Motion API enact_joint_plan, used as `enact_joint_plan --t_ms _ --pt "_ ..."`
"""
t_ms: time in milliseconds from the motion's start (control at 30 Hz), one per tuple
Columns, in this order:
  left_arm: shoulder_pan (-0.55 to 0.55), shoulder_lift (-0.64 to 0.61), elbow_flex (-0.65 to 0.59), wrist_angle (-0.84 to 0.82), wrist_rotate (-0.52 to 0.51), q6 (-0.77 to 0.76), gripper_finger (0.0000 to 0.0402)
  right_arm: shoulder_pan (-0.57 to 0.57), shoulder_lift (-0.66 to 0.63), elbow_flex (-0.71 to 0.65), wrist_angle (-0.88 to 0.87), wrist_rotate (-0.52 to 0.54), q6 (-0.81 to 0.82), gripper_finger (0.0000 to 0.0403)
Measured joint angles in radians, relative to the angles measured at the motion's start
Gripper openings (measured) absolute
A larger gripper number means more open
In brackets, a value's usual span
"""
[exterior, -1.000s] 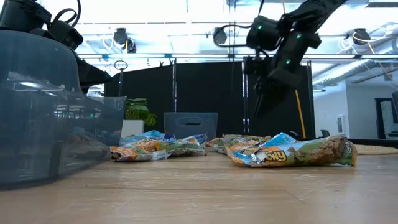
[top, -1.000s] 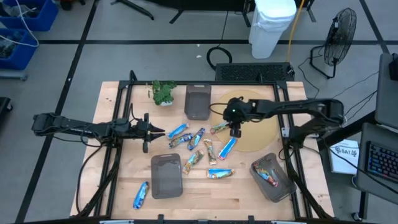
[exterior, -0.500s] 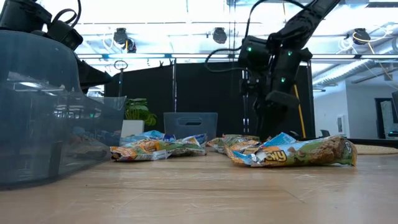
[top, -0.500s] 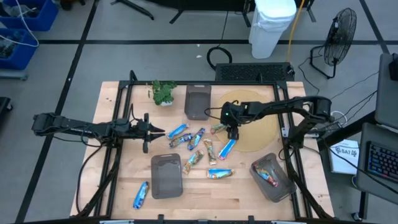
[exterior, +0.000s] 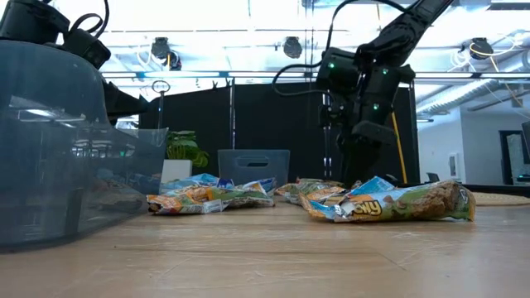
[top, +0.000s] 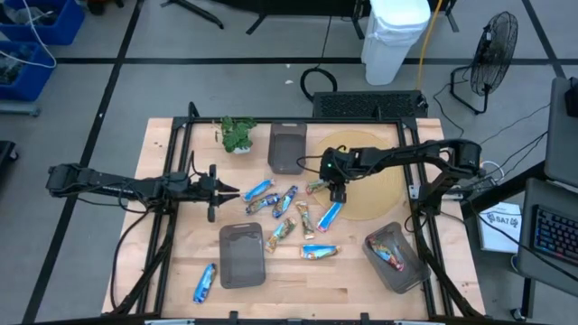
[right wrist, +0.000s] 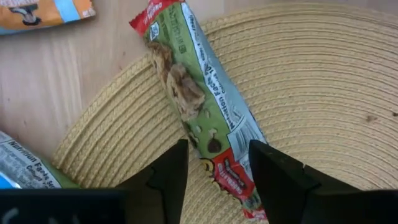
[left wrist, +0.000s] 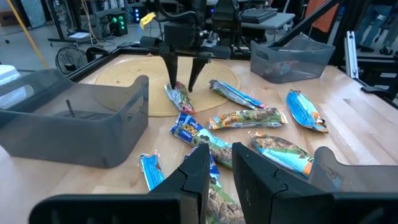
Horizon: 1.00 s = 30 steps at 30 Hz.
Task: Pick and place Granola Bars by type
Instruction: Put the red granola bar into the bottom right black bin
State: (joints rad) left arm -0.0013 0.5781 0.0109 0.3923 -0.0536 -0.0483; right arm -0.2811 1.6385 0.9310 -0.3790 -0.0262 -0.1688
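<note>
The right gripper stands low over the near-left edge of the round woven mat, its two fingers spread apart and straddling a green bar with red ends that lies half on the mat, half toward the bare table; the fingers look just clear of the wrapper, though the close view leaves contact hard to judge. Seen from across the table, the same gripper points straight down with the green bar between its tips. Beside the mat's edge lies a long blue bar, and further from the mat the other bars are scattered across the middle of the table, blue and tan mixed, with one blue bar alone far from the mat near the front-left corner. Three grey bins stand around the mat: one behind it to the left, one in front at the right holding bars, one well to the front-left. The left gripper waits far left of the mat, fingers nearly together and holding nothing.
</note>
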Motion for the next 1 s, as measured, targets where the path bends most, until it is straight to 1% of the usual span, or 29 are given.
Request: enact_joint_plan --t_ms 167,467,833,1000 --pt "0.0 0.0 0.0 -0.001 0.0 0.0 0.0074 -0.011 -0.001 0.0 0.007 0.001 0.0 0.0116" --pt "0.0 0.0 0.0 -0.003 0.0 -0.007 0.0074 -0.02 -0.001 0.0 0.004 -0.003 -0.005 0.0009" --pt "0.0 0.0 0.0 -0.004 0.0 -0.008 0.0074 -0.019 -0.014 0.0 0.017 -0.005 -0.026 0.0" --pt "0.0 0.0 0.0 -0.005 0.0 -0.008 0.0074 -0.019 -0.084 0.0 0.027 -0.005 -0.019 0.0"
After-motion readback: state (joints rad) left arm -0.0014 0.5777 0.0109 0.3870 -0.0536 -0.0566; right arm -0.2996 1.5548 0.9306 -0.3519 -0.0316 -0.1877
